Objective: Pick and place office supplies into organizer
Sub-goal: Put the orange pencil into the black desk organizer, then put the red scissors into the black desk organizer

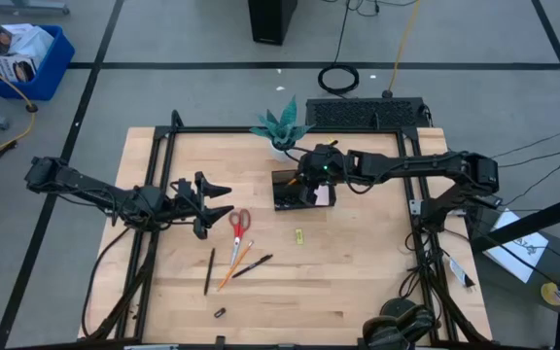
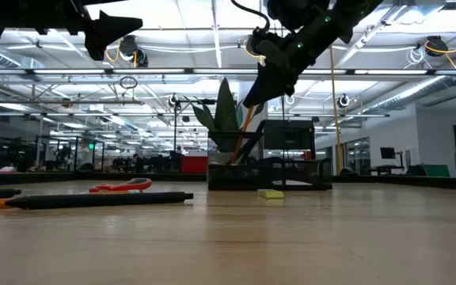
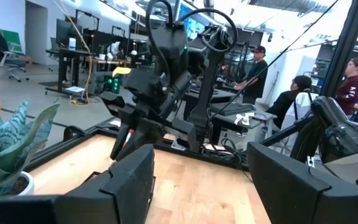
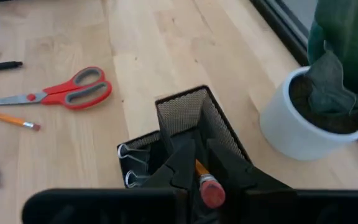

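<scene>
The black mesh organizer (image 1: 295,191) stands at mid-table near the far edge, with binder clips (image 4: 132,154) in its lower part. My right gripper (image 1: 305,179) hovers over it, shut on an orange pencil (image 4: 201,169). Red-handled scissors (image 1: 239,223), another orange pencil (image 1: 233,266) and two black pens (image 1: 209,270) (image 1: 252,265) lie flat on the table nearer the front. A small yellow clip (image 1: 299,236) and a black clip (image 1: 220,313) lie there too. My left gripper (image 1: 207,201) hangs open above the table, left of the scissors, with nothing between its fingers. My right gripper pinches the pencil between its two fingers a little below the eraser end (image 4: 211,191). The fingers slant down from the table's right side, and the pencil runs along them and sticks out past their tips. Its lower end (image 2: 242,146) reaches down into the organizer; which compartment is hidden.
A white pot with a teal plant (image 1: 282,131) stands just beyond the organizer at the far edge, close to my right gripper. Black frame rails (image 1: 154,194) run along the table's sides. People (image 3: 253,68) stand in the room beyond the table.
</scene>
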Tool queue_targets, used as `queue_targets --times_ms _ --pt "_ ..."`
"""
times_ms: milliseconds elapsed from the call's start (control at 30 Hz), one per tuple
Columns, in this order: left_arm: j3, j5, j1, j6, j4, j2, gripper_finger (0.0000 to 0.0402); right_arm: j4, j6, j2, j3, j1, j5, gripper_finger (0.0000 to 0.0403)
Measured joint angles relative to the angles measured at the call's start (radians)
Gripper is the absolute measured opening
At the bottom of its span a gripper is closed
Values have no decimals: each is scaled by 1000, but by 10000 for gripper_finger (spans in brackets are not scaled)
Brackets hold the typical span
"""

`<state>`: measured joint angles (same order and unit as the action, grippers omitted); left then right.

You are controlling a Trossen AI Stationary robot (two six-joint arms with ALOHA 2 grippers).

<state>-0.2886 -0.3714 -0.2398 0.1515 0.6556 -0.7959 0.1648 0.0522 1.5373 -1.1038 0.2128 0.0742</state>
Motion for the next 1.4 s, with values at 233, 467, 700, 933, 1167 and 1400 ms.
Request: queue_targets --times_ms 233,467,700,933,1167,1400 --pt "0 0 0 -11 -25 0 264 -79 -53 -1 0 -21 3 73" --pt "0 0 0 12 -57 0 260 -93 -48 -9 0 -59 3 119" --pt "0 54 0 128 -62 0 260 -100 -32 -9 0 -160 2 128" --pt "0 36 -10 323 -192 -6 257 -334 -67 -9 95 -288 0 121" --pt "0 -21 -6 408 -268 -15 257 -728 -60 -4 305 -356 2 121" --pt "0 -23 26 617 -365 -16 257 -881 42 -4 455 -373 2 116"
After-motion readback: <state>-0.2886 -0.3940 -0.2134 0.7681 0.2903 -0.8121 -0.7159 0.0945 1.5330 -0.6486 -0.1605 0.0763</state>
